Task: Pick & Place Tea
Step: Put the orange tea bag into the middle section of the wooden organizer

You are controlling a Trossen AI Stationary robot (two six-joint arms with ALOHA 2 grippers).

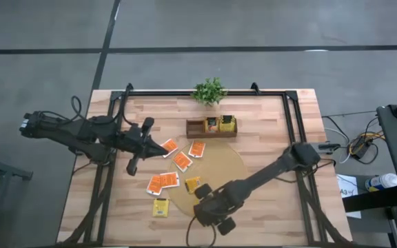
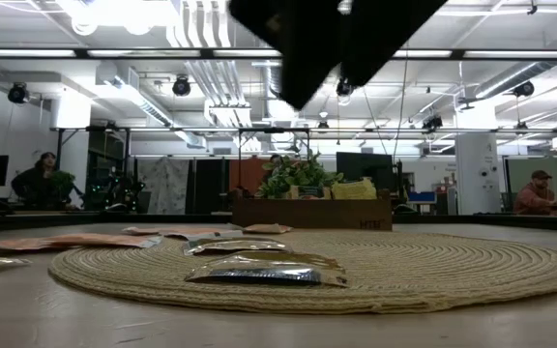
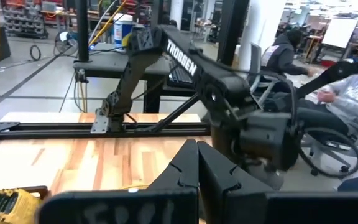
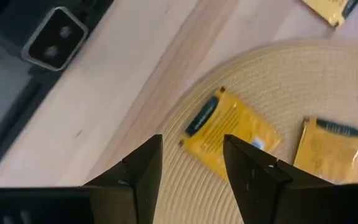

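On the wooden table [image 1: 267, 148], the right hand [image 4: 191, 163] hangs open above yellow tea packets [image 4: 230, 132] on the mat [image 1: 229, 165]

Under my right gripper [image 4: 191, 163] the jaws stand parted with nothing between them, and the yellow tea packet [image 4: 230, 132] lies flat on the round woven mat [image 1: 229, 165] just ahead of the fingertips, a second yellow packet [image 4: 330, 148] close beside it. Nothing tall stands near them. Beyond the mat, the wooden organiser box [image 1: 211, 127] and small green plant [image 1: 209, 90] block the far edge. My left gripper [image 1: 134, 164], closed, hangs over the table's other side, beside the orange-red packets [image 1: 181, 160]. Bare wood lies open on the mat's near side.
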